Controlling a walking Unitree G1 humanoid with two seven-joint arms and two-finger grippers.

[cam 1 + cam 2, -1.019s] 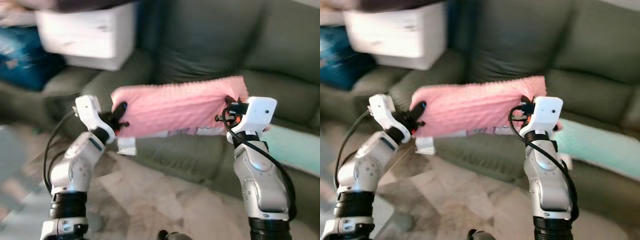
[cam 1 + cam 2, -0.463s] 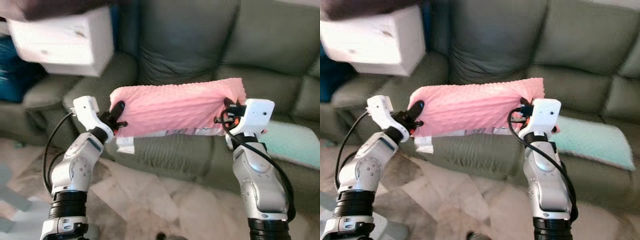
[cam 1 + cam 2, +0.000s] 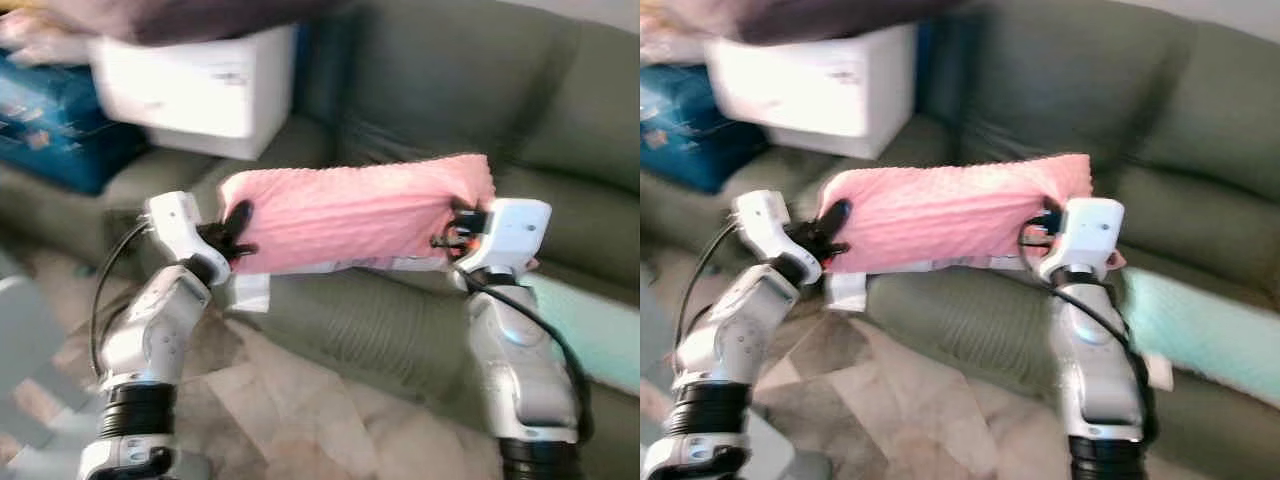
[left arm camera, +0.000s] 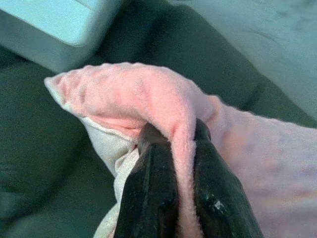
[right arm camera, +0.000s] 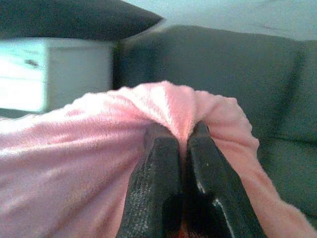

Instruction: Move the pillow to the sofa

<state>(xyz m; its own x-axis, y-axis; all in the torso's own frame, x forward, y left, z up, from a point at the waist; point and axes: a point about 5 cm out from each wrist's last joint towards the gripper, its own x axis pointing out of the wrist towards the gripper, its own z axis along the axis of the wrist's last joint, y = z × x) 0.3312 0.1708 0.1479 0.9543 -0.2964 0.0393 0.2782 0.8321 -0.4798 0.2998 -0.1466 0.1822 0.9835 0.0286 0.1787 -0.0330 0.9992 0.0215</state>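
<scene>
Pillow (image 3: 355, 215) is pink and nubby, and I have it stretched level between both arms, held up in the air in front of the sofa (image 3: 440, 90), above the front edge of its seat and touching nothing below. My left gripper (image 3: 236, 232) pinches the pillow's left end: in the left wrist view the two black fingers (image 4: 148, 198) are clenched on a fold of pink cloth, with a strip of white lining bunched beside them. My right gripper (image 3: 462, 225) pinches the right end the same way; in the right wrist view its fingers (image 5: 158, 198) are pressed tight together on a ridge of the fabric. A white tag (image 3: 252, 292) hangs from the pillow's underside near the left end.

The sofa is dark green, its back cushions rising behind the pillow. A mint cushion (image 3: 1205, 335) lies on the seat toward the right edge. On the sofa's left arm sits a white box (image 3: 195, 90), with a blue package (image 3: 55, 125) just beside it farther left. Pale stone floor (image 3: 300, 420) shows below my arms. The head views are somewhat blurred.
</scene>
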